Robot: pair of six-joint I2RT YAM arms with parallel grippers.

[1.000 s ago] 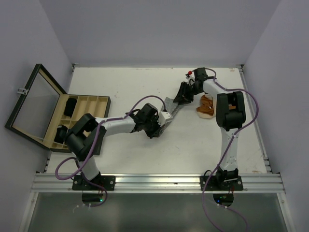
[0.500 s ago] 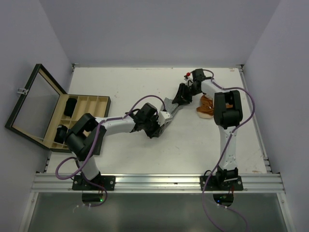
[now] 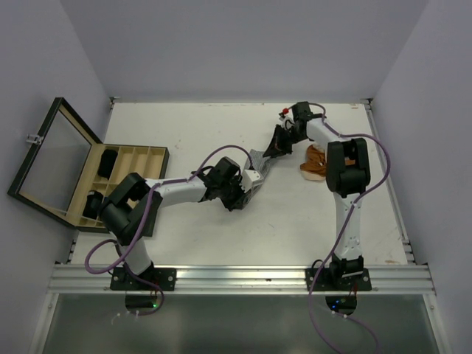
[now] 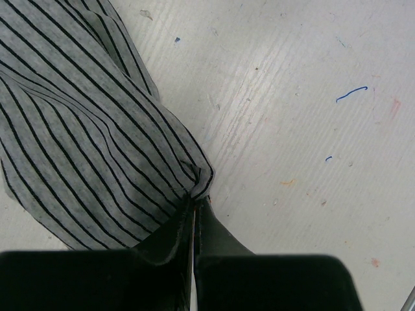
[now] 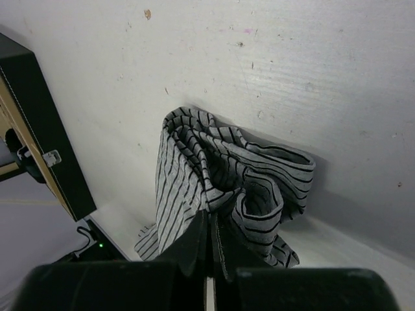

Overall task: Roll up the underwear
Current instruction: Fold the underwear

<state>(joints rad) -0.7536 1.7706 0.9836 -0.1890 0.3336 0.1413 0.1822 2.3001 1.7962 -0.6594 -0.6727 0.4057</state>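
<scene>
The grey striped underwear lies stretched on the white table between my two grippers. My left gripper is shut on a corner of this striped cloth, pinching its edge against the table. My right gripper is shut on a bunched fold at the other end of the striped cloth, which puckers around its tips. In the top view the left gripper sits at the cloth's near-left end and the right gripper at its far-right end. An orange-brown garment lies under the right arm.
A compartmented wooden box with its glass lid open stands at the left edge, with black garments in its compartments. Purple-grey walls enclose the table on three sides. The right arm's cable loops out to the right of the arm.
My right gripper has closed on the far end of the striped cloth, and its wrist has shifted slightly left. The left gripper has kept its grip and place.
</scene>
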